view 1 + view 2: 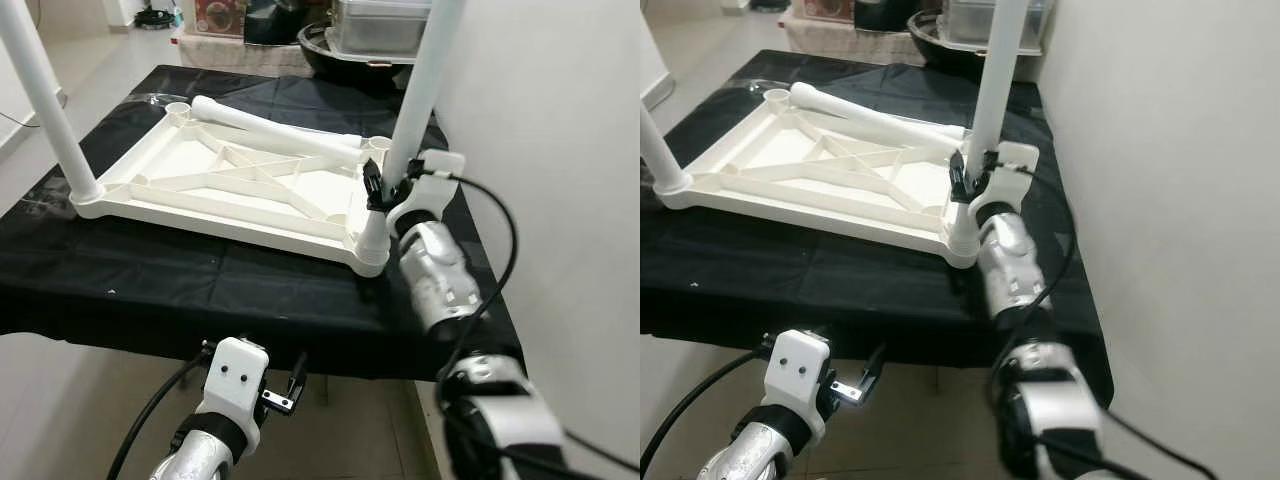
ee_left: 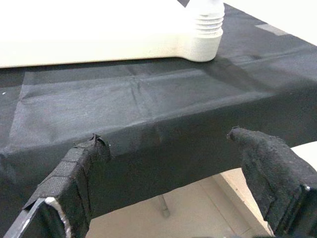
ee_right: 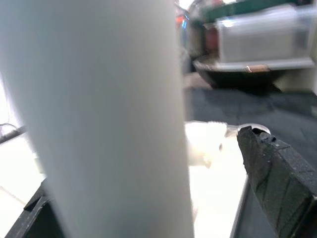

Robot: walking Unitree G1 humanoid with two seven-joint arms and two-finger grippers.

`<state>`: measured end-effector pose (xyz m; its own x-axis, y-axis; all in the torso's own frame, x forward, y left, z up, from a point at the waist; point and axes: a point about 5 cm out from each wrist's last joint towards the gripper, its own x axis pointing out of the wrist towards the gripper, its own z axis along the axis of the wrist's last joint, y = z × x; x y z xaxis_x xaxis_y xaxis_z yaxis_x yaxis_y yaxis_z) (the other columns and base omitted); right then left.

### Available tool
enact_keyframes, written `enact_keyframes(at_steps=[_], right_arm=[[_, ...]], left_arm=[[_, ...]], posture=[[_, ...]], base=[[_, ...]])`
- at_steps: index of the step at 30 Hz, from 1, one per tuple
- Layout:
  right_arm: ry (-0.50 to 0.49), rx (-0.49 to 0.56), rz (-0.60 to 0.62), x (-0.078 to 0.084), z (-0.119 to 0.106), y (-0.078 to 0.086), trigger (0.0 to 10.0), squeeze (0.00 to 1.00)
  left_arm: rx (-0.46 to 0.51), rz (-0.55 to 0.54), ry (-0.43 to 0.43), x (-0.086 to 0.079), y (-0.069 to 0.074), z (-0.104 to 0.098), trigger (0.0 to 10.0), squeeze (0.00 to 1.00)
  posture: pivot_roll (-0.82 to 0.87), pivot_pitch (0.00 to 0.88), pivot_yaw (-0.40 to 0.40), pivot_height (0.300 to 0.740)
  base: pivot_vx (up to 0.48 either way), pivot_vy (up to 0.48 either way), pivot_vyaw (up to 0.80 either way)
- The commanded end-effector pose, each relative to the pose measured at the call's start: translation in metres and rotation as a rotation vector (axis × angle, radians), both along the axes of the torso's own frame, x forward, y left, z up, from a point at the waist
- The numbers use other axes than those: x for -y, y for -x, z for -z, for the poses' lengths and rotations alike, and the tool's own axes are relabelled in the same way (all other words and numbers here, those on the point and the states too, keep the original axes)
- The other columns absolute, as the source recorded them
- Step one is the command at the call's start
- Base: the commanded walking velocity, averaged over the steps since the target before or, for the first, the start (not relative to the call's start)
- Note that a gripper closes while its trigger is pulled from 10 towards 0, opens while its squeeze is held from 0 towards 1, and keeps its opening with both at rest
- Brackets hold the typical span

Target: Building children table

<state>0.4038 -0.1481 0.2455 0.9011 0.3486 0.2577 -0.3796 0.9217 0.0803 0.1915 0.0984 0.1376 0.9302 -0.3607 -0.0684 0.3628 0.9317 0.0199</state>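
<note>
A white plastic tabletop (image 1: 225, 217) lies upside down on the black-covered table (image 1: 150, 285). One white leg (image 1: 45, 100) stands in its near-left corner and another leg (image 1: 420, 90) in its near-right corner socket (image 2: 204, 34). A third leg (image 1: 270, 128) lies loose across the far side. My right gripper (image 1: 392, 182) sits around the near-right leg (image 3: 109, 109) just above its base, open, with a gap beside one finger (image 3: 277, 183). My left gripper (image 2: 168, 139) hangs open and empty in front of the table's front edge, seen in the head view as the left gripper (image 1: 285, 392).
A white wall (image 1: 560, 120) runs close along the table's right side. Behind the table stand a black basin (image 1: 335, 55) and a clear plastic box (image 1: 385, 25). Tiled floor (image 1: 90, 60) lies to the left and under the front edge.
</note>
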Motion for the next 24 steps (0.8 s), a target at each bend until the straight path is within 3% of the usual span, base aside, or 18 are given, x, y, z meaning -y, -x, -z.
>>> enact_keyframes(at_steps=[1, 7, 12, 15, 17, 23, 24], right_arm=[[0.030, -0.038, -0.127, -0.004, 0.004, -0.002, 10.0, 0.00], [0.042, -0.099, -0.272, -0.009, 0.004, -0.004, 10.0, 0.00], [0.036, -0.145, -0.545, -0.019, 0.000, 0.000, 10.0, 0.00], [0.051, -0.145, -0.603, -0.022, 0.000, 0.002, 10.0, 0.00], [0.096, -0.153, -0.703, -0.027, 0.000, 0.005, 10.0, 0.00], [0.139, -0.143, -0.823, -0.035, -0.002, 0.010, 10.0, 0.00], [0.147, -0.129, -0.872, -0.038, -0.003, 0.012, 9.0, 0.00]], left_arm=[[-0.017, 0.004, -0.001, 0.001, 0.002, 0.005, 10.0, 0.00], [-0.017, 0.004, 0.000, 0.002, 0.005, 0.004, 10.0, 0.00], [-0.020, 0.002, 0.008, 0.004, 0.011, 0.000, 10.0, 0.00], [-0.020, 0.001, 0.009, 0.004, 0.013, -0.001, 10.0, 0.00], [-0.022, 0.001, 0.011, 0.004, 0.015, -0.002, 10.0, 0.00], [-0.027, 0.000, 0.014, 0.004, 0.017, -0.002, 10.0, 0.00], [-0.028, 0.000, 0.015, 0.004, 0.018, -0.003, 10.0, 0.00]], posture=[[0.11, 0.095, -0.080, 0.740], [0.13, 0.106, -0.091, 0.740], [0.16, 0.139, -0.106, 0.740], [0.16, 0.145, -0.108, 0.740], [0.16, 0.151, -0.109, 0.740], [0.17, 0.164, -0.112, 0.740], [0.17, 0.169, -0.112, 0.740]], base=[[0.000, 0.000, 0.00], [0.000, 0.000, 0.00], [0.000, 0.000, 0.00], [0.000, 0.000, 0.00], [0.000, 0.000, 0.00], [0.000, 0.000, 0.00], [0.000, 0.000, 0.00]])
